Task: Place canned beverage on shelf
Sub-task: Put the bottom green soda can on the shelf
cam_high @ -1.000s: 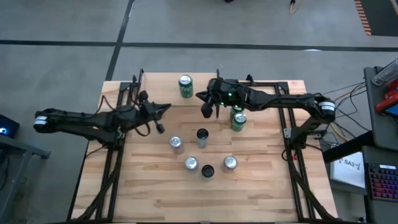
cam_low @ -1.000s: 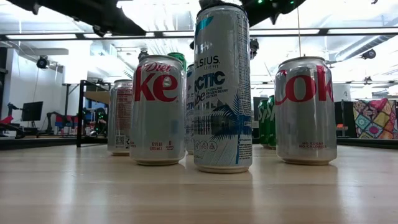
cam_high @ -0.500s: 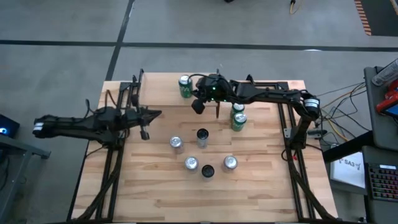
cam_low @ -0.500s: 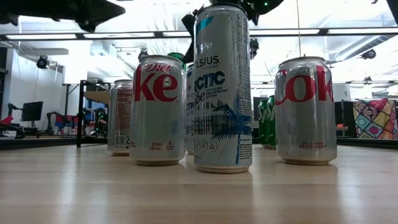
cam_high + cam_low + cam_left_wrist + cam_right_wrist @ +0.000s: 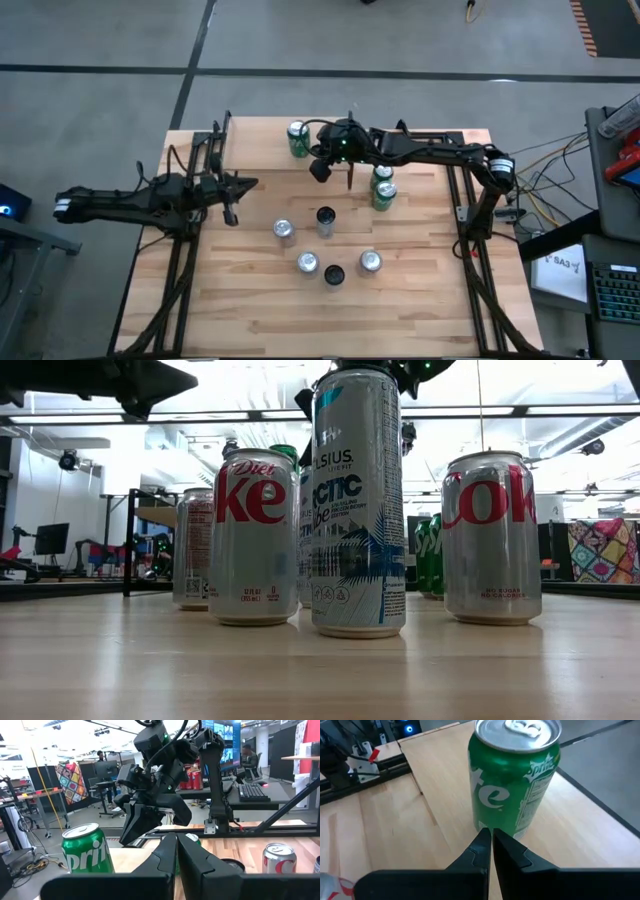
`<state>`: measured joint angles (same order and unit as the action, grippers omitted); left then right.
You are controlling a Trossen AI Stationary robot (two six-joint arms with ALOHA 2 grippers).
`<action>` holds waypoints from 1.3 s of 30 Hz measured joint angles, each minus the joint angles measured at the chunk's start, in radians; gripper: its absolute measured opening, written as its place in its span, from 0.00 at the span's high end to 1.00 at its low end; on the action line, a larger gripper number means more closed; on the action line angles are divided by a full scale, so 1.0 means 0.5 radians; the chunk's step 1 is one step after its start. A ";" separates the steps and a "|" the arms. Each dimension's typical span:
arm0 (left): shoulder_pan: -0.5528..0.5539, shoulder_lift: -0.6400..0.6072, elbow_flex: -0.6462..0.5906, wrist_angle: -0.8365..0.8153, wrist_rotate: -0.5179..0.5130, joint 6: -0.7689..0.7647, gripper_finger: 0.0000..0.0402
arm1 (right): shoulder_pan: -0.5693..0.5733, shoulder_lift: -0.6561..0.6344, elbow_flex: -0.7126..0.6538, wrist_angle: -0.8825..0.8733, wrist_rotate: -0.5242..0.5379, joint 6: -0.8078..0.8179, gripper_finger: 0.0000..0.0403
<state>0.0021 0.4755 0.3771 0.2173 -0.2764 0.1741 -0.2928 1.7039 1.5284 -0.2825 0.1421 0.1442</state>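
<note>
This place looks like a robotics lab or an open workshop office. The floor (image 5: 400, 40) is bare grey concrete with dark lines. Beyond the wooden surface (image 5: 250, 310) there are desks with monitors (image 5: 227, 732), a keyboard (image 5: 252, 792) and office chairs, and two persons sit at screens. Long ceiling lights (image 5: 560, 408) and loose cables (image 5: 560, 150) beside the rig fit this too.

Bright overhead ceiling lights (image 5: 520, 408) blown out in low view, even soft table (image 5: 250, 310) lighting, faint shadows
</note>
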 joint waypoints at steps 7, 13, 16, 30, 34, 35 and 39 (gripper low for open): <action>0.000 -0.001 0.001 0.000 0.000 0.000 1.00 | 0.000 0.016 0.001 0.083 0.035 0.033 0.98; 0.001 -0.001 0.002 0.032 -0.001 0.000 1.00 | -0.002 0.054 0.000 0.168 0.030 -0.024 0.98; 0.001 -0.001 0.002 0.031 -0.001 -0.002 1.00 | -0.005 0.072 0.000 0.168 0.029 -0.040 0.98; 0.001 0.015 0.003 0.039 -0.001 -0.011 1.00 | -0.062 0.170 0.001 0.347 0.087 -0.186 0.98; 0.001 0.018 0.003 0.042 -0.002 -0.008 1.00 | -0.081 0.184 0.001 0.358 0.085 -0.207 0.98; 0.001 0.019 0.003 0.041 -0.002 -0.007 1.00 | -0.083 0.184 0.001 0.358 0.085 -0.209 0.98; 0.001 0.022 0.003 0.043 -0.002 -0.001 1.00 | -0.083 0.183 0.001 0.341 0.062 -0.205 0.98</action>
<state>0.0025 0.4866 0.3786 0.2386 -0.2771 0.1738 -0.3344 1.7954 1.5288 -0.1119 0.1733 0.0416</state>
